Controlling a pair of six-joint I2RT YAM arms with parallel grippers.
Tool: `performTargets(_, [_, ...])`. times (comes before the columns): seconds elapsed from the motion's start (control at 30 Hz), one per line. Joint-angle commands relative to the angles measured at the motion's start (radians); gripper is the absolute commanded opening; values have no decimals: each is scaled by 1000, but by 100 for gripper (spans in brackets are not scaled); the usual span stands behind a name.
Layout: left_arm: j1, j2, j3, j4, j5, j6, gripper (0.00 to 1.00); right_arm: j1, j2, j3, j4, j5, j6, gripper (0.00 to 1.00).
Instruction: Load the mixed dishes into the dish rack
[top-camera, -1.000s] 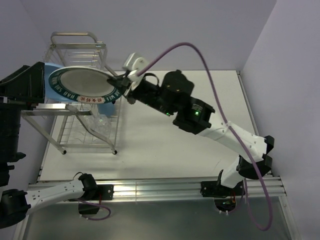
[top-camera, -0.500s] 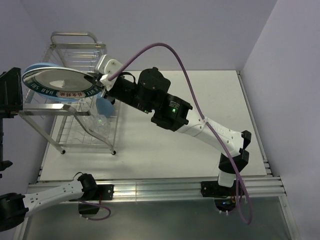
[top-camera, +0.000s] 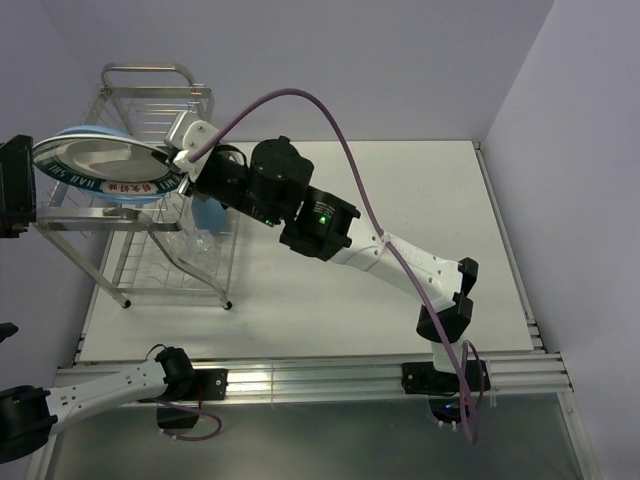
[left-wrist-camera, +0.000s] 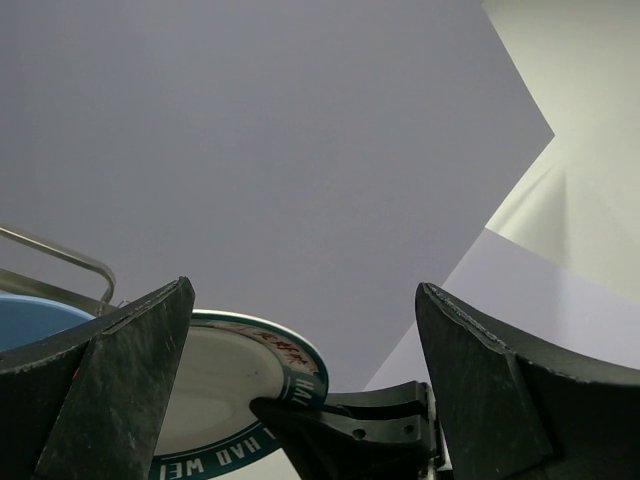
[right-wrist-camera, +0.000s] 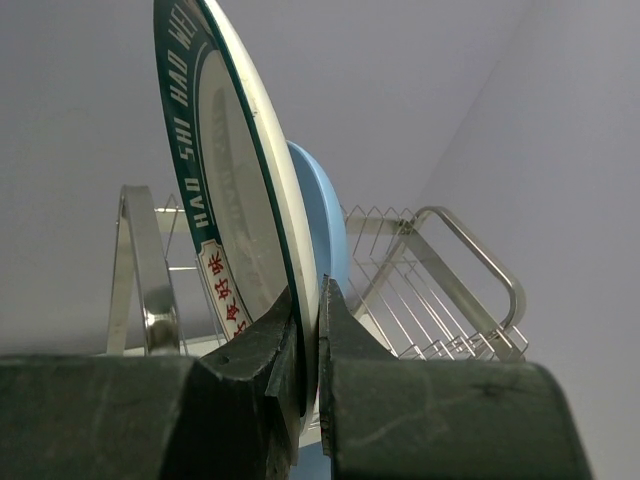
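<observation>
White with a dark-blue lettered rim, the round plate (top-camera: 100, 165) has swung left in the past second, from the right side of the tall silver wire dish rack (top-camera: 150, 75) to over its upper tier, close against the plain light-blue plate (top-camera: 75, 133) (slotting looks near). The right gripper (top-camera: 178, 160) pinches its rim narrowly. The left gripper (left-wrist-camera: 303, 290) gapes wide beside it, holding nothing.

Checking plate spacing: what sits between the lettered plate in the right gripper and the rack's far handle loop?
The plain light-blue plate, close behind the white lettered plate, with the dish rack's handle loop beyond it. The right wrist view shows this.
</observation>
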Motion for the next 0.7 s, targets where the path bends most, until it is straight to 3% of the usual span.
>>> performTargets(0.0, [-4, -14, 30, -6, 21, -9, 99, 3, 7, 34, 137, 21, 1, 0])
performTargets(0.67, [-4, -35, 53, -30, 0, 9, 99, -9, 132, 104, 148, 35, 52, 0])
